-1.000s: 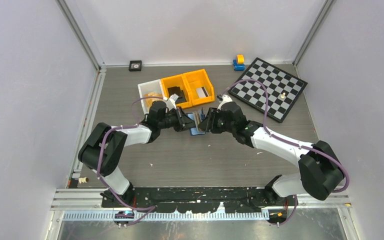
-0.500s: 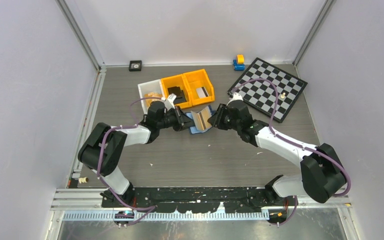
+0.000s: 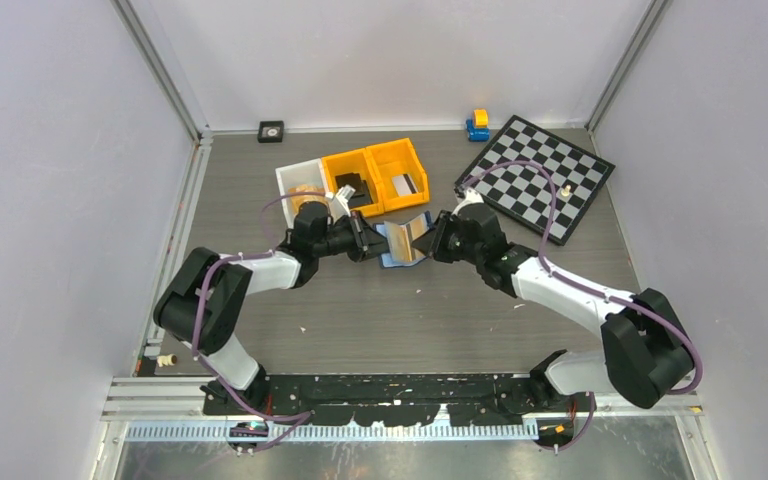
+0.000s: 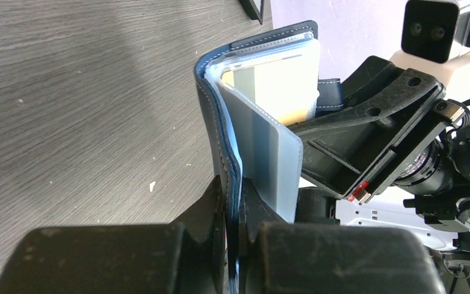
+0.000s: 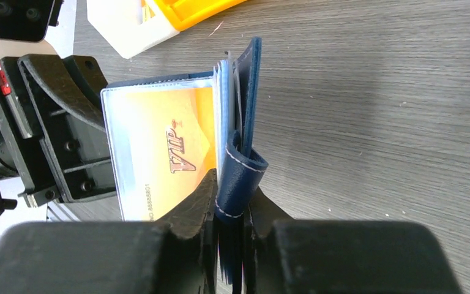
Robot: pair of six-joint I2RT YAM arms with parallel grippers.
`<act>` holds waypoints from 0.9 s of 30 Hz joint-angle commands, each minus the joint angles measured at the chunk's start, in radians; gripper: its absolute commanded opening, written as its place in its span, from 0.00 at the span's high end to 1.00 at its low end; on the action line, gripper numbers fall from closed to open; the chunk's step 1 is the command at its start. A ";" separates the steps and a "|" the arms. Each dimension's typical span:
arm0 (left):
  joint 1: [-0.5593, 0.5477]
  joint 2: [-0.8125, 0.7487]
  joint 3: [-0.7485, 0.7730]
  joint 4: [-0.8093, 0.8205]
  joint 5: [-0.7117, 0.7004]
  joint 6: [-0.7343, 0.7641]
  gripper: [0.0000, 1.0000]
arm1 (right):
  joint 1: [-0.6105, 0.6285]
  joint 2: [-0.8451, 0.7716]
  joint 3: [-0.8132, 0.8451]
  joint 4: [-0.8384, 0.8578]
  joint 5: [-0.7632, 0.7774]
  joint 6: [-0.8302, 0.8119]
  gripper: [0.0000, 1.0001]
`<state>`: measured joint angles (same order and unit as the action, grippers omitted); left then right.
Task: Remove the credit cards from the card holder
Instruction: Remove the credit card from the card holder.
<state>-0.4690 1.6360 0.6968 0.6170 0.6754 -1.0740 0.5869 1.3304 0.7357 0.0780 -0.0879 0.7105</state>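
- We hold the card holder [image 3: 403,240] open and upright between both arms, over the table [image 3: 410,320] and just in front of the orange bins [image 3: 375,178]
- Our left gripper [image 4: 232,199] pinches the lower edge of one navy cover
- Our right gripper [image 5: 229,205] is pressed together on the opposite cover, right by its snap tab [image 5: 240,177]
- The gold VIP card [image 5: 165,147] sits fully inside a clear sleeve, so we count no card as out yet
- Whether more cards lie in the other sleeves we cannot tell, since the leaves overlap
- We judge the task to be at its early stage: the holder is spread, and every card is left to draw out
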 commanded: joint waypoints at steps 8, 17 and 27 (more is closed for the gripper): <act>0.036 -0.091 -0.047 0.125 -0.003 -0.029 0.78 | -0.022 -0.164 -0.089 0.096 0.060 0.016 0.99; 0.067 -0.100 -0.142 0.411 -0.012 -0.131 0.56 | -0.024 -0.235 -0.145 0.171 0.042 0.029 0.99; 0.064 -0.011 -0.094 0.345 0.024 -0.140 0.48 | -0.024 -0.248 -0.160 0.226 -0.016 0.035 0.99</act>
<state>-0.4053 1.5978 0.5648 0.9321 0.6754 -1.2030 0.5625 1.1145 0.5762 0.2092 -0.0780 0.7372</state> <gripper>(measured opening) 0.536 0.186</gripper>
